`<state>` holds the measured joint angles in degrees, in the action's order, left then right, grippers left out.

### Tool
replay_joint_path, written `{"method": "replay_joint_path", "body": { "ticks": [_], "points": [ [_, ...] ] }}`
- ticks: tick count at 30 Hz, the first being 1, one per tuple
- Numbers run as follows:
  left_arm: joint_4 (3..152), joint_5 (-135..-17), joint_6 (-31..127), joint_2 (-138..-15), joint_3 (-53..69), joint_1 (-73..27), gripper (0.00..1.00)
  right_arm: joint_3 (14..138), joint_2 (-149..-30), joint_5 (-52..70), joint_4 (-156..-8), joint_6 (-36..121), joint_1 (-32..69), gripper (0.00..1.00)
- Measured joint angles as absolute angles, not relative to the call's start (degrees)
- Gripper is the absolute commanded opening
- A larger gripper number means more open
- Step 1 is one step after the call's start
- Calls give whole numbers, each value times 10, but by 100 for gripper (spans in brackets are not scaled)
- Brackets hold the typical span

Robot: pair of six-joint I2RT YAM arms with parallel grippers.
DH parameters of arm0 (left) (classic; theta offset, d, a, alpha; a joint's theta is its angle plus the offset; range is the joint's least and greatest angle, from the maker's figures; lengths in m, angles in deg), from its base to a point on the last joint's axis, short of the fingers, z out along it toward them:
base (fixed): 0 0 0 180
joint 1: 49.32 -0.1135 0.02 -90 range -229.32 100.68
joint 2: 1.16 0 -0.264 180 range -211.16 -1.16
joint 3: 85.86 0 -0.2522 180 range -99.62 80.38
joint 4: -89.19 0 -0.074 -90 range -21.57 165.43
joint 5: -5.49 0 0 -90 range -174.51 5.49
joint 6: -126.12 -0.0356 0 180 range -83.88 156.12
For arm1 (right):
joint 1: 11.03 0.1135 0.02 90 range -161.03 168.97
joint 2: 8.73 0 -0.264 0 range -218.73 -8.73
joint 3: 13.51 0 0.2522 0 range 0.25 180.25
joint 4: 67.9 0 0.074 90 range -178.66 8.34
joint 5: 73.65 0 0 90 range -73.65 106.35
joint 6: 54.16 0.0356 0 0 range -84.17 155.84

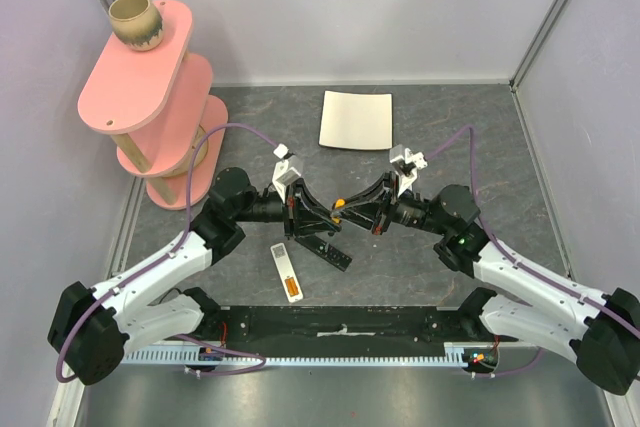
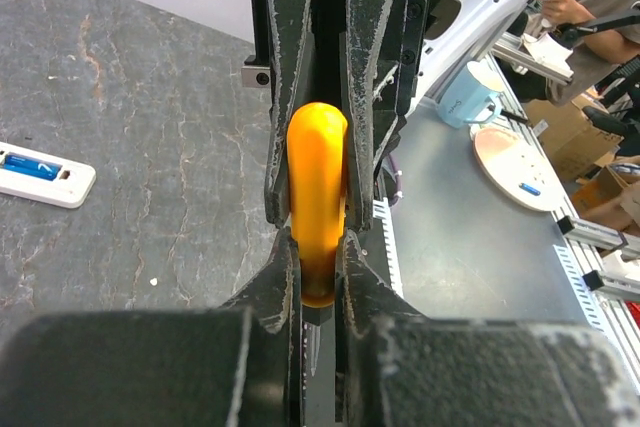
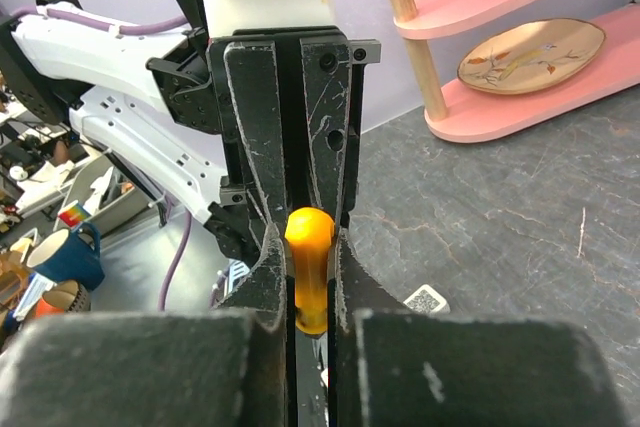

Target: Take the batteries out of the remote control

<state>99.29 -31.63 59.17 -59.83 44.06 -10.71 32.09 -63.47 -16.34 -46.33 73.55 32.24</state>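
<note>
- Grey mottled table (image 1: 450,137) between pale walls fills my overhead feed. A pink tiered shelf (image 1: 140,87) stands at the far left with a beige mug (image 1: 137,22) on its top tier, and a cream square mat (image 1: 356,119) lies at the far middle.
- Both arms reach inward and meet nose to nose over the middle of the table.
- On my left wrist feed, the left gripper (image 2: 316,257) is clenched on the near end of a small orange cylinder (image 2: 318,187), with a finger pressed against each side.
- On my right wrist feed, the right gripper (image 3: 310,282) grips the same cylinder. Its rounded end pokes up between the opposite arm's fingers.
- From overhead I see only a small orange patch where the two sets of fingertips meet.
- A thin grey stub shows below the cylinder on the left wrist feed, too blurred for me to identify.
- The remote control (image 1: 282,259) lies flat on the table on the near side of the left gripper, and neither arm touches it.
- An orange battery (image 1: 291,287) sits in the bay at the remote's near end. On the left wrist feed, whatever is in that bay looks blue.
- A flat black bar (image 1: 338,255) lies just right of the remote, apart from it and partly under the left gripper.
- A decorated plate (image 3: 530,52) rests on a lower shelf tier.
</note>
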Motion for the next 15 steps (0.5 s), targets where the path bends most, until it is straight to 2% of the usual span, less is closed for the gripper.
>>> {"method": "replay_joint_path", "body": {
  "ticks": [1, 2, 5, 8, 11, 15],
  "points": [
    [992, -316, 594, -598, 441, -107, 4, 320, -636, -165, -461, 732, 322, 0],
    [991, -316, 595, -598, 441, -107, 22, 320, -638, -167, -460, 728, 322, 0],
    [990, -316, 597, -598, 441, -107, 53, 320, -640, -169, -458, 728, 320, 0],
    [986, -319, 588, -595, 441, -106, 66, 320, -640, -153, -487, 723, 322, 0],
    [956, -341, 579, -585, 443, -106, 73, 321, -635, -108, -538, 712, 322, 0],
    [875, -430, 564, -571, 445, -106, 75, 321, -616, -23, -618, 694, 322, 0]
  ]
}}
